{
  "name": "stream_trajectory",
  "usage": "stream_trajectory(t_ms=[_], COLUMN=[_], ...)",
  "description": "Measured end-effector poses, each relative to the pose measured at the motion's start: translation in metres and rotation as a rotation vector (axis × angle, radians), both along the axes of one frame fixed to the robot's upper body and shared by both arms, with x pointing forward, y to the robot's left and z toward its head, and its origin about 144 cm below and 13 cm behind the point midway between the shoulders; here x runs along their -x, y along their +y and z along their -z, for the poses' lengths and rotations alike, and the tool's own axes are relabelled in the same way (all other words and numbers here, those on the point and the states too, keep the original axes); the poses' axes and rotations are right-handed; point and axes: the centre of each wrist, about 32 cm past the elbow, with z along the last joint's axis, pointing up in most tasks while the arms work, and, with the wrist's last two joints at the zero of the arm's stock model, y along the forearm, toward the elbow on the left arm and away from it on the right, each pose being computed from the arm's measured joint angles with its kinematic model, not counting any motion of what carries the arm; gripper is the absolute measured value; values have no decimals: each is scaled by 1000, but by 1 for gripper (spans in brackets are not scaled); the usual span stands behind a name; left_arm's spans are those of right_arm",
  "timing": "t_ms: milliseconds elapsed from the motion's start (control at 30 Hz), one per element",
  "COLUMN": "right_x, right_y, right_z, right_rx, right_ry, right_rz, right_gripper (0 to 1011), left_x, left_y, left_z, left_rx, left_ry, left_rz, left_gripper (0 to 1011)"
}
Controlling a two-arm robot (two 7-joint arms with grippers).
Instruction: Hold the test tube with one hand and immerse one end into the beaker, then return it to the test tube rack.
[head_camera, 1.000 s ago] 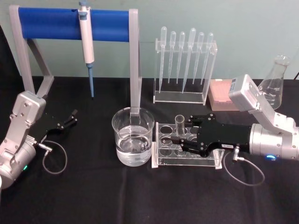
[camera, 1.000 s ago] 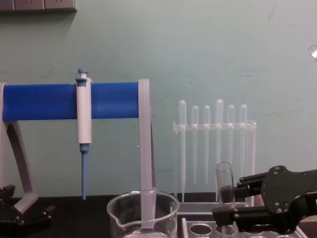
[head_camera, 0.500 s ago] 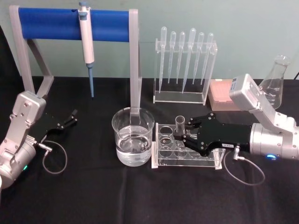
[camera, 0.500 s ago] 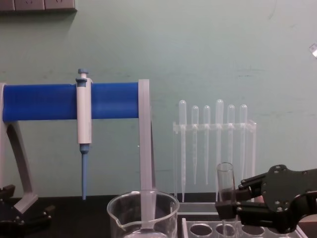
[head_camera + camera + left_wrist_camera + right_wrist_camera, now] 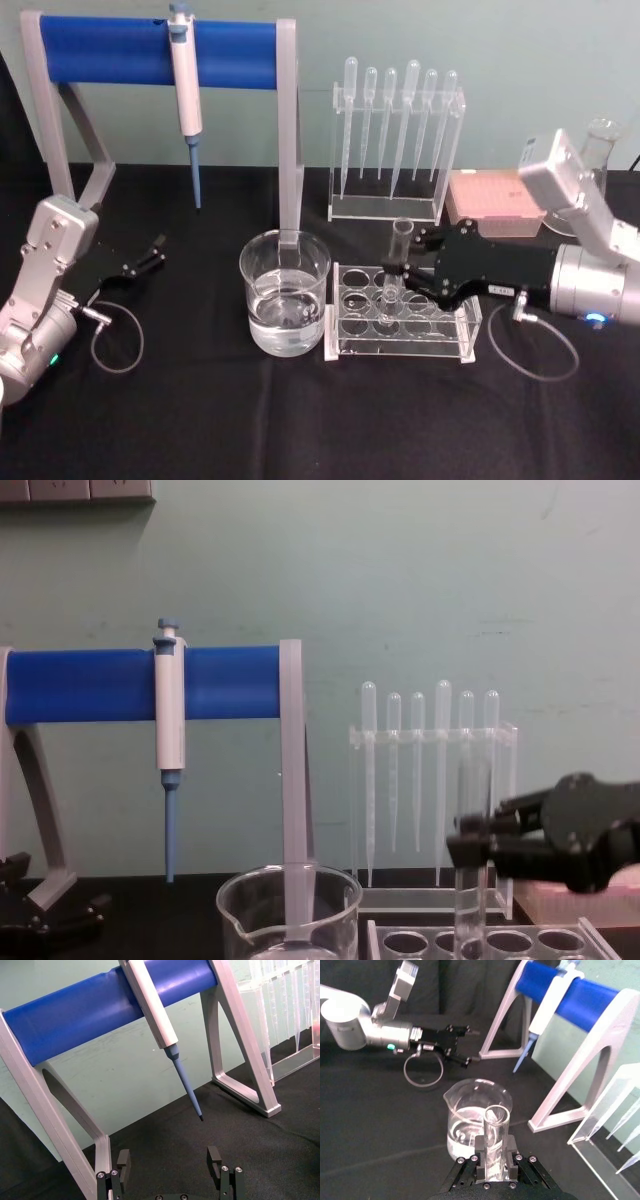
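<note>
**A:** Rising since a second ago: the long clear glass test tube (image 5: 401, 240) is standing higher in the clear multi-hole rack (image 5: 455, 335). The black right gripper (image 5: 403, 272) is clamping it around mid-length, jaws pressing both sides.

**B:** Is its rounded end clearing the holes?

**A:** I am judging not; it is looking as if it is still inside one. Swinging now toward the wide clear glass beaker (image 5: 285, 290) just beside the rack would be dragging the rack or cracking glass.

**B:** And the left gripper (image 5: 150, 255)?

**A:** Lying low over the black cloth (image 5: 300, 420), well apart, fingers spread, holding nothing.

**B:** Counts?

**A:** One tube, one beaker, one rack, six plastic pipettes (image 5: 395, 120), one blue-tipped pipettor (image 5: 185, 90), one conical flask (image 5: 600, 140).
</note>
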Motion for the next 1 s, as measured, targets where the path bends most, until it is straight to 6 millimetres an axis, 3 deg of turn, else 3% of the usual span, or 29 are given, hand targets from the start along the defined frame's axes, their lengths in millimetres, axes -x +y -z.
stream_trajectory(t_ms=[367,1000], right_x=[0,4], right_y=[-10,-11], right_z=[-27,-74], right_rx=[-96,-115], right_ry=[-5,-20], right_rz=[26,48], right_gripper=[242,242], left_x=[0,0], left_y=[0,0], left_z=[0,0], left_rx=[0,0], left_ry=[0,0], left_rz=[0,0], left_gripper=[1000,1000])
